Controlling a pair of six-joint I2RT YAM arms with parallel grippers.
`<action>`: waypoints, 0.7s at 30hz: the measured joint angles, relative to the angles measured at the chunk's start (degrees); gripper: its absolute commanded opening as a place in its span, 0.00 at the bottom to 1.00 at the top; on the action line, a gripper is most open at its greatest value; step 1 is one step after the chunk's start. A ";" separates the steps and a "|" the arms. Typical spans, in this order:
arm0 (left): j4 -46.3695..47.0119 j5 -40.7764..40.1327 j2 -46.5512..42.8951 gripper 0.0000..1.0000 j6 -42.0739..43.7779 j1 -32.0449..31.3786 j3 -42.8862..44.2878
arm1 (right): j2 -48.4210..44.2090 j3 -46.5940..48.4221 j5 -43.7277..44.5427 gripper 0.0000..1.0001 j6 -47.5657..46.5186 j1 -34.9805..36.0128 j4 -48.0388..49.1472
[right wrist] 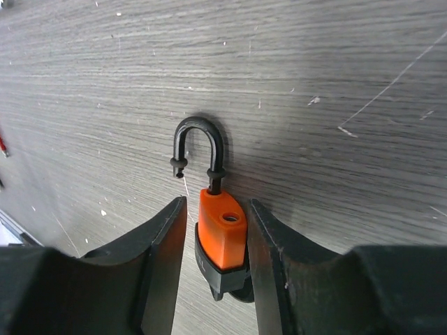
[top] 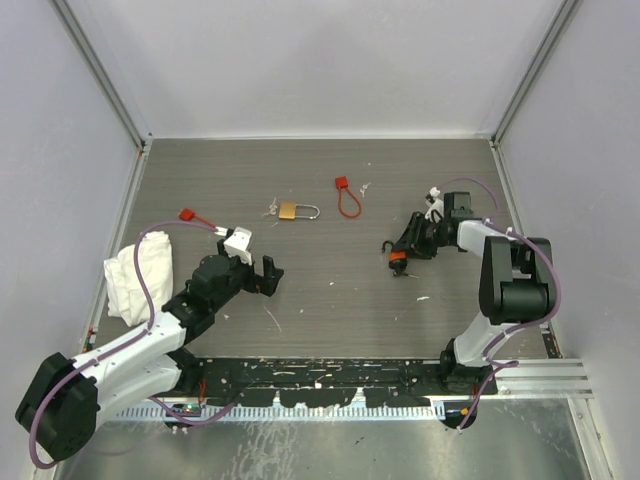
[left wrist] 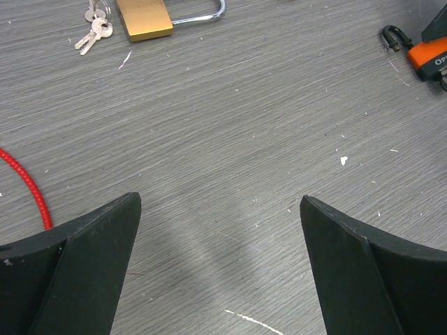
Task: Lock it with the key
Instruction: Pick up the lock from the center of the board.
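An orange padlock [right wrist: 222, 227] with a black base and an open black shackle [right wrist: 199, 143] stands between the fingers of my right gripper [right wrist: 218, 209], low over the table. The right finger touches it; a thin gap shows at the left finger. A dark piece [right wrist: 234, 296] sticks out under its base; I cannot tell whether it is the key. In the top view the padlock [top: 397, 259] is at the right gripper [top: 402, 254]. My left gripper [top: 262, 277] is open and empty [left wrist: 220, 209] over bare table.
A brass padlock [top: 289, 211] with a small silver key bunch [left wrist: 94, 31] beside it lies at mid-table. Two red cable locks [top: 347, 200] [top: 195, 219] lie near it. A white cloth [top: 135, 275] lies at the left wall.
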 measured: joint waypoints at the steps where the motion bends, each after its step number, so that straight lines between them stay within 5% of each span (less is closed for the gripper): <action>1: 0.00 0.00 0.00 0.98 0.00 0.00 0.00 | 0.20 0.04 -0.13 0.44 -0.09 0.22 -0.13; 7: 0.00 -0.02 0.00 0.98 0.00 0.00 0.00 | 1.64 0.74 -1.29 0.28 -1.51 1.05 -1.27; 12: 0.00 -0.13 0.00 0.98 0.00 0.00 0.00 | 1.75 1.51 -3.52 0.26 -2.51 1.05 -1.64; 18: 0.00 -0.17 0.00 0.98 -0.02 0.00 0.00 | 1.75 1.53 -8.68 0.03 -5.86 1.05 -2.01; 21: 0.00 -0.20 -0.02 0.98 -0.04 0.00 0.00 | 1.75 1.53 -11.47 0.01 -7.91 1.05 -2.19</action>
